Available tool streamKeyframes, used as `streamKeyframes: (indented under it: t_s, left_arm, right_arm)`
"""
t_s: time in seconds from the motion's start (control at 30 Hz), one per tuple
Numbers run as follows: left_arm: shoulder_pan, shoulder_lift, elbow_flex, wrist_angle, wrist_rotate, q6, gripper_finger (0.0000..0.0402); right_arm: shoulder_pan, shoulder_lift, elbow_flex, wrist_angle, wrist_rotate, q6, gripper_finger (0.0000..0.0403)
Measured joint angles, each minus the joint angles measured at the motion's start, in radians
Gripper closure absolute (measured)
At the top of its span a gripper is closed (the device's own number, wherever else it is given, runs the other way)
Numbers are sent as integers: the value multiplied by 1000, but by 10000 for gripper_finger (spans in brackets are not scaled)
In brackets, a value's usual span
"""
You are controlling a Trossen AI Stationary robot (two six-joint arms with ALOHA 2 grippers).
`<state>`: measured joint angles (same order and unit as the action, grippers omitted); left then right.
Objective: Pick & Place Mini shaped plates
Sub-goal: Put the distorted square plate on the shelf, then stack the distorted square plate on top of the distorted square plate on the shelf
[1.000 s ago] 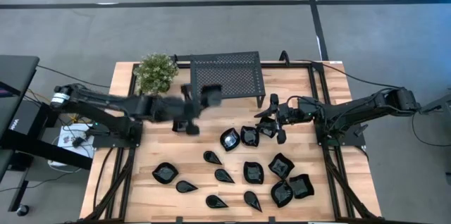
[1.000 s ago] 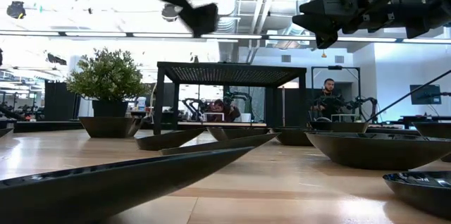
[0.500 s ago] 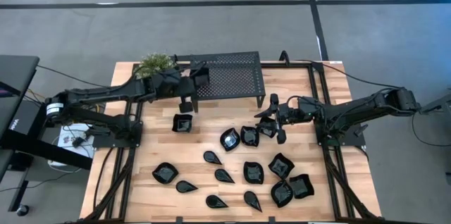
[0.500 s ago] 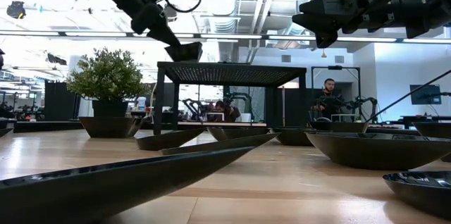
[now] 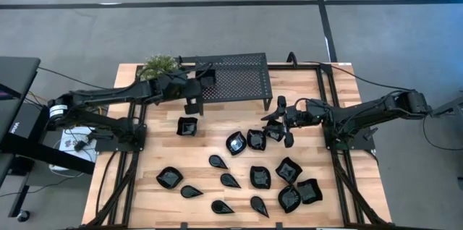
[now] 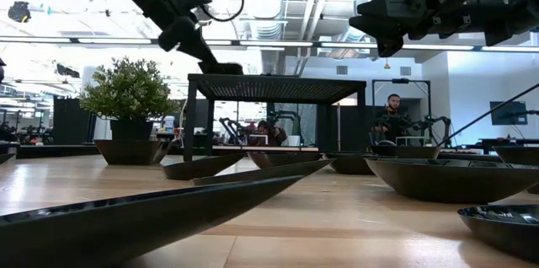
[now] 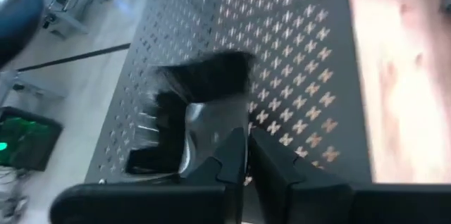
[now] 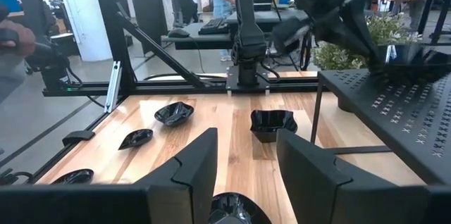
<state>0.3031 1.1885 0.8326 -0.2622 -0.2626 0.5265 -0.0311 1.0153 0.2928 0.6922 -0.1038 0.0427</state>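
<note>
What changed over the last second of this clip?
The left gripper swung from above the table back to the perforated stand's left end, lowering its mini plate onto the top; release unclear. The right gripper and the plates on the table stayed put.

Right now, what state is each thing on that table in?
Left tool: over the stand, beside a plate.
Right tool: open, empty, above the plates.
Plate on stand: resting on its top.
Stand: upright, one plate on it.
Square plate: alone on the table, right way up.
Other plates: scattered on the table.
Plant: upright.
</note>
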Motion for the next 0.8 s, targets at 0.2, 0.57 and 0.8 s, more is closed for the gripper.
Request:
streamKeyframes:
  t_s: [0.2, 0.57, 0.8]
  left_arm:
    - [-11, 41, 0, 64, -39, 19, 330]
    - [-218, -65, 0, 115, -152, -42, 300]
    - [-461, -86, 0, 113, -45, -286, 300]
  right_arm:
    - [0, 0, 0, 1, 0, 0, 259]
    - [-4, 0, 0, -8, -1, 1, 254]
    - [50, 11, 69, -162, 24, -8, 235]
